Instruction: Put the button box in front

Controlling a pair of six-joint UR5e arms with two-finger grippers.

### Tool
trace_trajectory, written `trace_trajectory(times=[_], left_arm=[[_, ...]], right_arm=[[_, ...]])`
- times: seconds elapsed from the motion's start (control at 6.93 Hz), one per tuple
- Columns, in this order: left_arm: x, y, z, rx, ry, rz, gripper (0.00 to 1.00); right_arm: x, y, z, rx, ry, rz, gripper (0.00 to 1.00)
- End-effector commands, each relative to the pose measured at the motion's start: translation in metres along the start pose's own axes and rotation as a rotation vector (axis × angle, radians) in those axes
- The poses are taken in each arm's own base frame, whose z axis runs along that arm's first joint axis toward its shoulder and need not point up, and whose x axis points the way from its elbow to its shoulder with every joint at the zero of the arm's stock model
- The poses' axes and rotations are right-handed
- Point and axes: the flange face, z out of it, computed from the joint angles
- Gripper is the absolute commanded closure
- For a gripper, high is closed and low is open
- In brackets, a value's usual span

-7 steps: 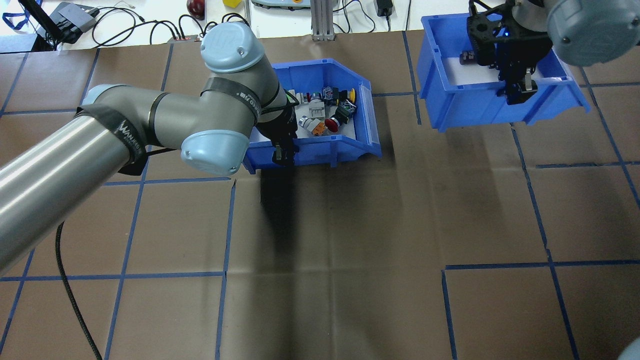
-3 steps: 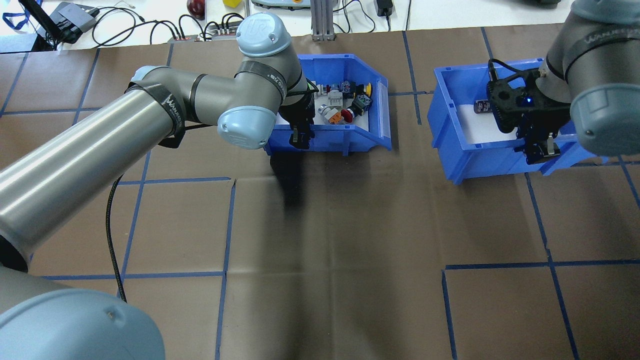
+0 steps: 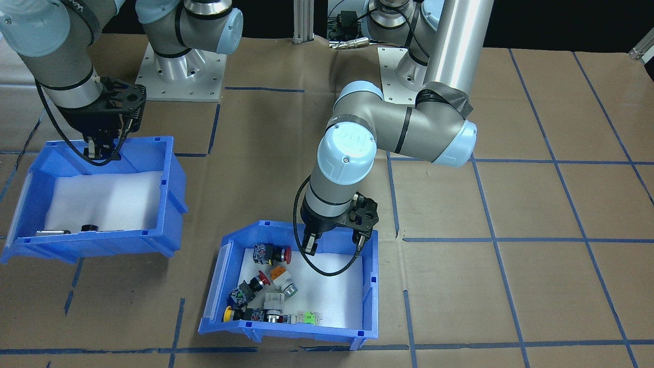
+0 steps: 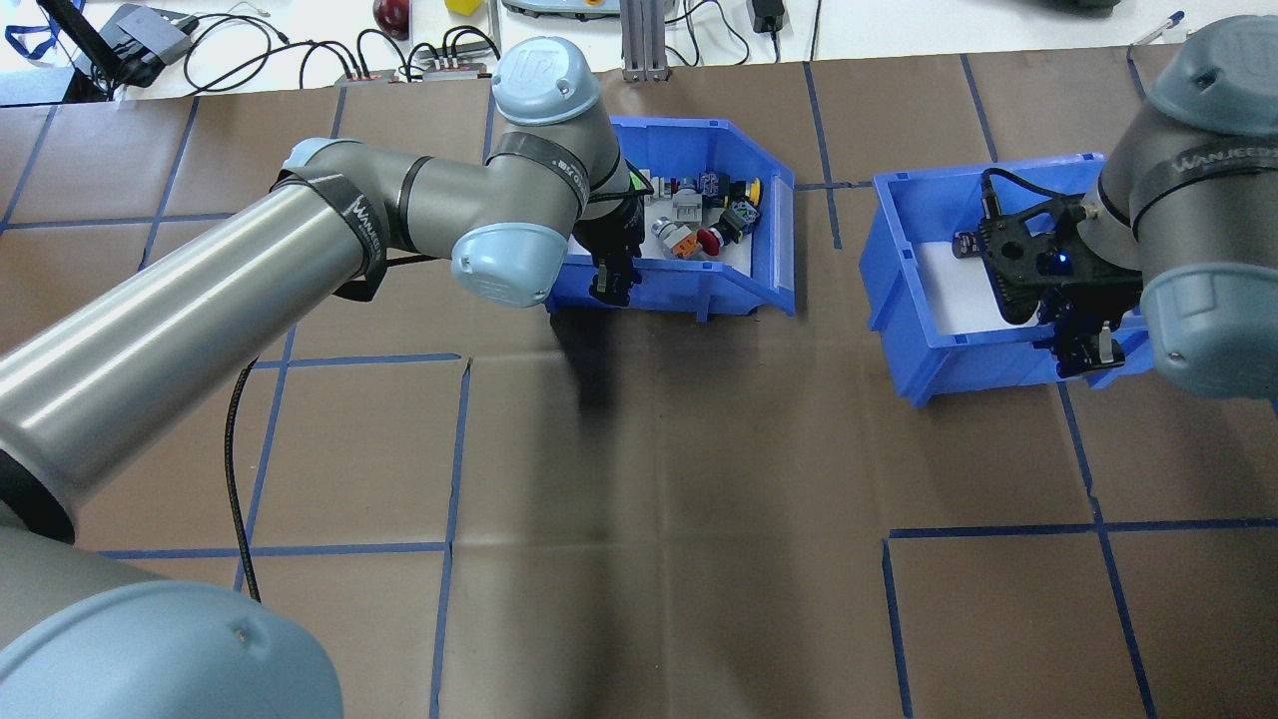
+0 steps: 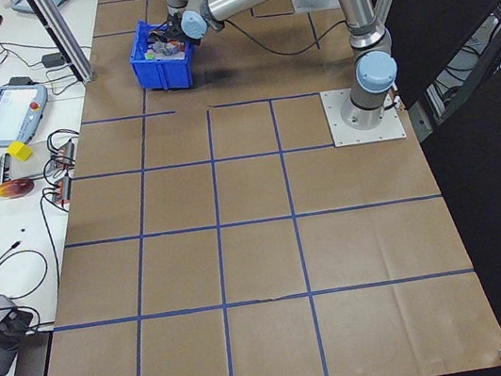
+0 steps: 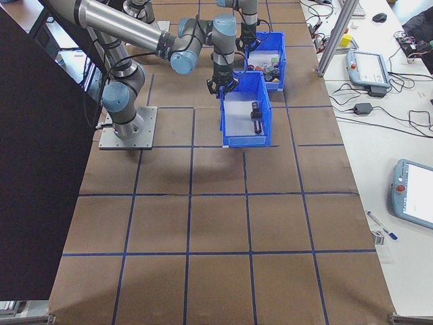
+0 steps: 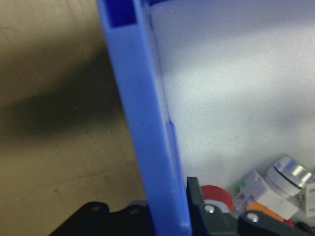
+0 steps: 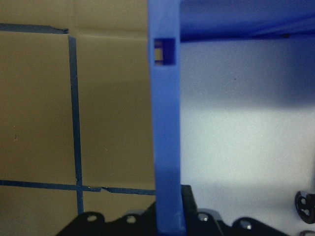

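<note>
The button box (image 4: pixel 689 285) is a blue bin with a white foam floor and a cluster of red, yellow, orange and green push buttons (image 4: pixel 704 215). It sits at the far middle of the table. My left gripper (image 4: pixel 612 285) is shut on its robot-side wall (image 7: pixel 142 123), one finger on each side. From across the table, the button box (image 3: pixel 370 286) sits low in the middle, with the left gripper (image 3: pixel 311 240) at its far wall. My right gripper (image 4: pixel 1083 350) is shut on the wall (image 8: pixel 165 123) of a second blue bin (image 4: pixel 904 290).
The second bin (image 3: pixel 168 168) is tilted and holds a dark cylinder (image 3: pixel 89 227) on bare foam. Brown paper with a blue tape grid (image 4: pixel 459 449) covers the table. Cables and devices (image 4: pixel 140 35) lie beyond the far edge.
The left arm has carried the button box to the right and a little farther away. The right arm has brought the second bin nearer to the robot.
</note>
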Motion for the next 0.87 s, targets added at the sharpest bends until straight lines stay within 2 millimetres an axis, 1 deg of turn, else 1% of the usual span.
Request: trace_trajectory(times=[0.0, 0.14, 0.29, 0.43, 0.58, 0.72], left_arm=[[-0.001, 0.003, 0.009, -0.001, -0.011, 0.010, 0.91], [0.003, 0.006, 0.015, -0.003, -0.015, 0.014, 0.90], [0.002, 0.011, 0.017, -0.002, -0.017, 0.021, 0.86], [0.001, 0.015, 0.019, -0.004, -0.020, 0.011, 0.71], [0.000, 0.016, 0.014, -0.002, -0.015, 0.025, 0.25], [0.002, 0.013, 0.006, -0.002, 0.001, 0.033, 0.01]], right_arm=[[-0.031, -0.009, 0.004, 0.002, 0.002, -0.001, 0.93], [-0.048, -0.014, 0.003, 0.001, 0.013, -0.002, 0.93], [-0.061, -0.018, -0.001, -0.003, 0.021, -0.002, 0.93], [-0.071, -0.020, -0.002, -0.005, 0.026, -0.002, 0.93], [-0.076, -0.022, 0.001, -0.002, 0.023, -0.002, 0.93], [-0.078, -0.023, 0.005, 0.001, 0.016, 0.002, 0.93]])
